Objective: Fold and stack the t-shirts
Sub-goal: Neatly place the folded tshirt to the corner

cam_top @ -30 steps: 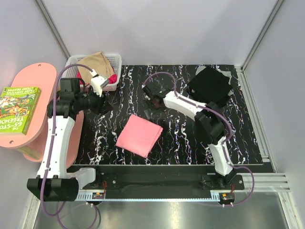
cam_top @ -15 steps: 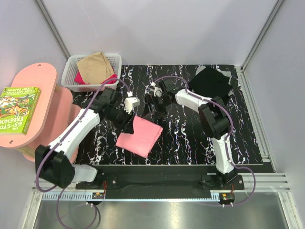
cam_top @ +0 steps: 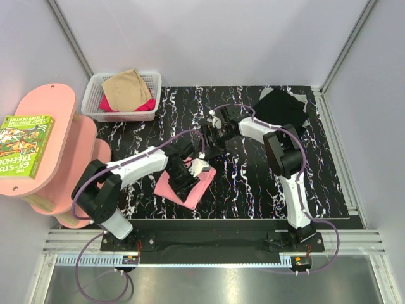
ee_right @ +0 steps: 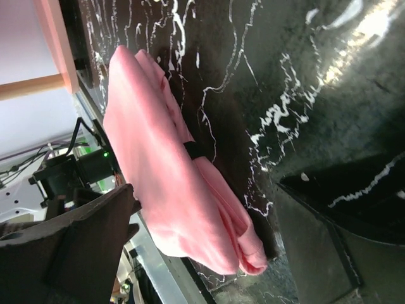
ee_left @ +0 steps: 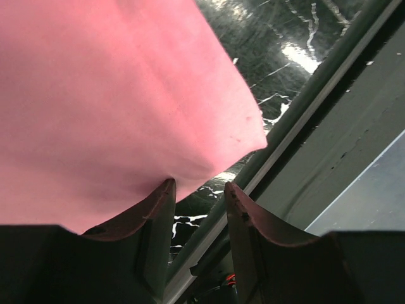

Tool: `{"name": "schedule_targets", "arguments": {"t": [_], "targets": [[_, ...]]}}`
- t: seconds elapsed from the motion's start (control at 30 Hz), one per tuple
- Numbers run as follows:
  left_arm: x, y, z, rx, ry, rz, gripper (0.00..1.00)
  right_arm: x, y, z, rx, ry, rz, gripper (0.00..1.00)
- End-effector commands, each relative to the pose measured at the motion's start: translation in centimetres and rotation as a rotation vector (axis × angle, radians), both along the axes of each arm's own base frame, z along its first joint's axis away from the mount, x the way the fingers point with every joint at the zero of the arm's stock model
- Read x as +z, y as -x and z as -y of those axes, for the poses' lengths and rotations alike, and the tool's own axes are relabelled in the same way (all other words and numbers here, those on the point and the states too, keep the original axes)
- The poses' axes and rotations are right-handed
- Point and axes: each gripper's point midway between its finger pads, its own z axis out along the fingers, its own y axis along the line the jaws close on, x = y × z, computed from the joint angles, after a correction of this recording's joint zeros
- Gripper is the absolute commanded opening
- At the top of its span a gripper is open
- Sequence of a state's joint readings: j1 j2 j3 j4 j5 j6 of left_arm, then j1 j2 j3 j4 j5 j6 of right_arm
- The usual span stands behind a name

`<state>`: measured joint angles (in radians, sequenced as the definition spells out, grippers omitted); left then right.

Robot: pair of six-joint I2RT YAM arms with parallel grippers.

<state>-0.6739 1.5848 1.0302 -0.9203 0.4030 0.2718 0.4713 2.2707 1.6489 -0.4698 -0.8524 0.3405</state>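
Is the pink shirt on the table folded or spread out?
Folded. The salmon pink t-shirt lies as a compact rectangle on the table, and the right wrist view shows several layers stacked at its edge.

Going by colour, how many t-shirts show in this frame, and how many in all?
Salmon pink t-shirt: 1
Black t-shirt: 1
Tan t-shirt: 1
Magenta t-shirt: 1
Grey t-shirt: 1
Total: 5

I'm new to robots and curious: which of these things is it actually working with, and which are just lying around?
Part of the job: pink t-shirt, black t-shirt, grey t-shirt, tan t-shirt, magenta t-shirt.
Just lying about: white basket, book, pink side table.
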Motion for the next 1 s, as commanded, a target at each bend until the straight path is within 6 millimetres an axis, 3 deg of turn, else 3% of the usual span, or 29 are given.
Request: {"name": "schedule_targets", "arguments": {"t": [0.0, 0.13, 0.27, 0.4, 0.57, 0.7, 0.97], "targets": [[-0.5, -0.5, -0.4, 0.027, -0.042, 0.003, 0.41, -2.2, 0.3, 0.1, 0.043, 0.026, -0.012, 1.0], [-1.5, -0.7, -1.0, 0.024, -0.09, -0.005, 0.41, -3.5, -0.1, -0.1, 0.041, 0.026, -0.049, 1.0], [-2.6, -1.2, -0.9, 0.016, -0.129, -0.016, 0.4, -3.1, -0.6, -0.8, 0.046, -0.005, -0.057, 1.0], [-3.9, -2.4, -1.3, -0.005, -0.2, -0.003, 0.4, -3.9, 0.2, -0.2, 0.048, 0.02, -0.069, 1.0], [-3.8, -3.6, -1.3, -0.062, -0.21, -0.01, 0.4, -5.3, 2.4, 0.6, 0.058, 0.06, -0.101, 1.0], [-2.9, -4.4, -2.1, -0.066, -0.197, -0.007, 0.39, -6.1, 4.2, -0.3, 0.1, 0.08, -0.113, 1.0], [-1.4, -5.0, -5.3, -0.027, -0.187, 0.032, 0.38, -8.1, 7.9, -1.5, 0.164, 0.152, -0.15, 1.0]]}}
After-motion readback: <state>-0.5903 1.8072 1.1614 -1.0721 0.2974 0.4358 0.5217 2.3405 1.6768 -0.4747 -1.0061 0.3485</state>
